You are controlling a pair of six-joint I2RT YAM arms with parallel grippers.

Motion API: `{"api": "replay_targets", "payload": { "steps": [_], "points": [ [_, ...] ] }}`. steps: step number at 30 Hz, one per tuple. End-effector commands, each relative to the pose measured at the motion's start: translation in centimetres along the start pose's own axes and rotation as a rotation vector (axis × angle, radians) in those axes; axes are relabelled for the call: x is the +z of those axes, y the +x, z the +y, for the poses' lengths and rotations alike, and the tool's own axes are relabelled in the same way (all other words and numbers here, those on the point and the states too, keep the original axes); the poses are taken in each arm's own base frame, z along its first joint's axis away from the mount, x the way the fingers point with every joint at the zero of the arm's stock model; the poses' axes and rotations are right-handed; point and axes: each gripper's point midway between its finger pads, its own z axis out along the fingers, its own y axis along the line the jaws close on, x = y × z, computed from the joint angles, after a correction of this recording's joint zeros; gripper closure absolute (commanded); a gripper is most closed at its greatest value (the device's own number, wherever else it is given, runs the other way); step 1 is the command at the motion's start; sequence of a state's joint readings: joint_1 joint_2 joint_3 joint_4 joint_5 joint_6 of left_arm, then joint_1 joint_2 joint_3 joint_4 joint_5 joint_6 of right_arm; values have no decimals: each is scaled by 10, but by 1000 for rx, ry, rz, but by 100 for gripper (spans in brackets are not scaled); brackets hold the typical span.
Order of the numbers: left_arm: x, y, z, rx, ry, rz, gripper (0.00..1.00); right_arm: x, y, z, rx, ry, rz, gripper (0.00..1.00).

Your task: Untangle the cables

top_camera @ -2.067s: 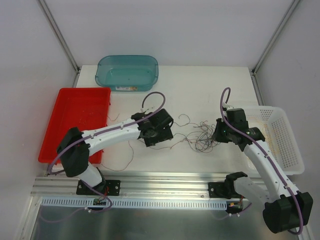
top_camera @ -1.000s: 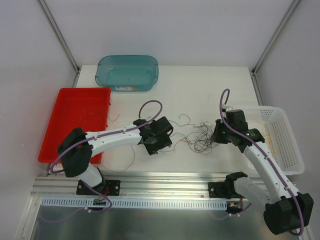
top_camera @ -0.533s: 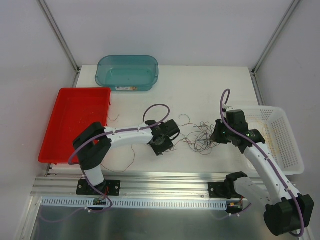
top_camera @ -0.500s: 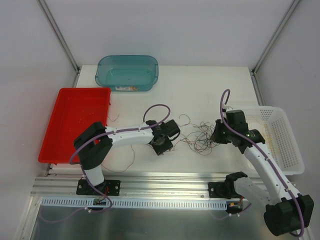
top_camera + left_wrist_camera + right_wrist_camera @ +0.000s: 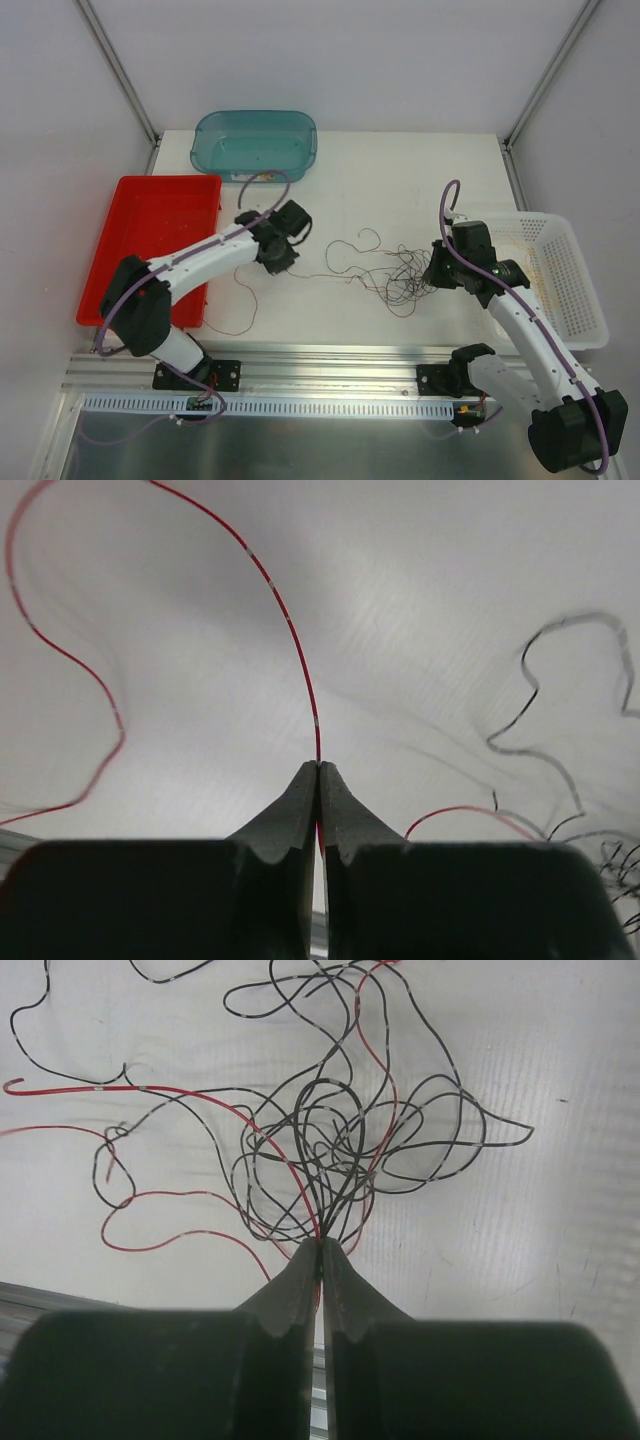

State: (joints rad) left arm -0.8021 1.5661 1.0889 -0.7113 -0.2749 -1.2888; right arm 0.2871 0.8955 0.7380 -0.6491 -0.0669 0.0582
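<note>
The cables [image 5: 400, 278] are thin red and dark wires in a loose tangle on the white table, with strands trailing left. My left gripper [image 5: 275, 258] sits left of the tangle, near the red tray, and is shut on one red cable [image 5: 290, 630]. That cable rises from the closed fingertips and curves away to the left; a dark cable [image 5: 540, 690] lies to its right. My right gripper [image 5: 432, 274] is at the tangle's right edge. In the right wrist view this gripper [image 5: 320, 1244] is shut on a bunch of dark and red strands of the tangle [image 5: 330, 1130].
A red tray [image 5: 150, 245] lies at the left and a teal bin [image 5: 255, 145] at the back. A white mesh basket [image 5: 560, 280] stands on the right, beside the right arm. A metal rail [image 5: 330, 365] runs along the near edge.
My left gripper has shut on the red cable and moved back and to the left, drawing it out. The tangle has stretched leftward. The right gripper has stayed in place, still shut.
</note>
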Motion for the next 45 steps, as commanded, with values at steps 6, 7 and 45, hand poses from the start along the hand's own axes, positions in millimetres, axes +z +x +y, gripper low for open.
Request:
{"api": "replay_targets", "payload": {
  "steps": [6,7,45],
  "points": [
    [-165,-208,90,180,-203,-545,100,1,4,-10,-8,55,7,99],
    [-183,-224,95,179,-216,-589,100,1,4,-10,-5,54,8,99],
    [-65,-267,129,81,93,-342,100,8,5,1,-6,-2,50,99]
  ]
}}
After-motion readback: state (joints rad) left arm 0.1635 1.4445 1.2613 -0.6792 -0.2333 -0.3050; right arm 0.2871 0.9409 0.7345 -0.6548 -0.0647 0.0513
